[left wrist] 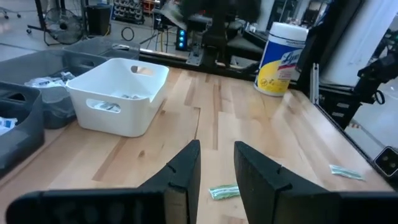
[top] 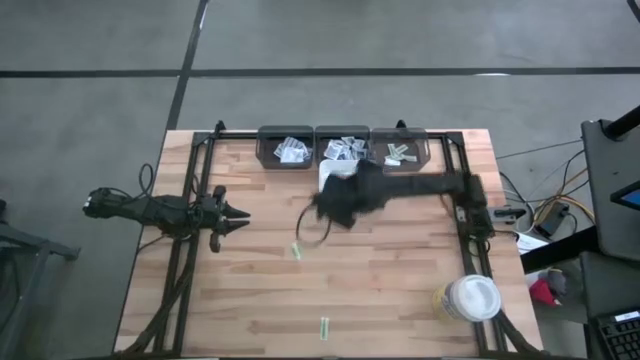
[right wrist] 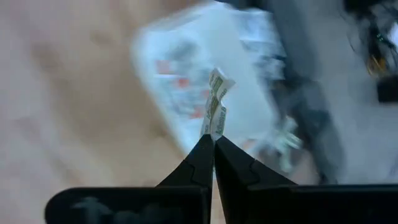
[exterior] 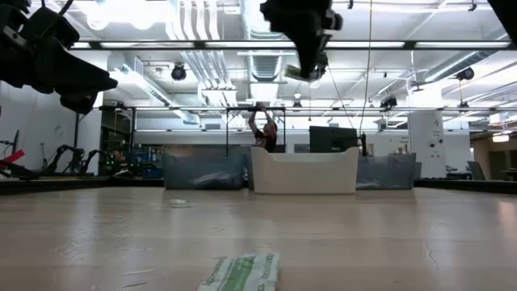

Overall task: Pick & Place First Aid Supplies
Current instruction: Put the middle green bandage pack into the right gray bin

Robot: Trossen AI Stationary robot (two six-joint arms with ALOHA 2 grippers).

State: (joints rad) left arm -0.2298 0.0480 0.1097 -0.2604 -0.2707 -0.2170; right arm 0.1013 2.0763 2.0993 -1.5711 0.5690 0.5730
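Pinching packet point(right wrist: 216, 99) — tray point(right wrist: 186, 81) blurred.

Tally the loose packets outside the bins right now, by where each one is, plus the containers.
Green-printed packets lying on the table: 2
Packets pinched in the right end effector: 1
Dark bins holding supplies: 3
White tray: 1
Wipes canister: 1
Total: 8
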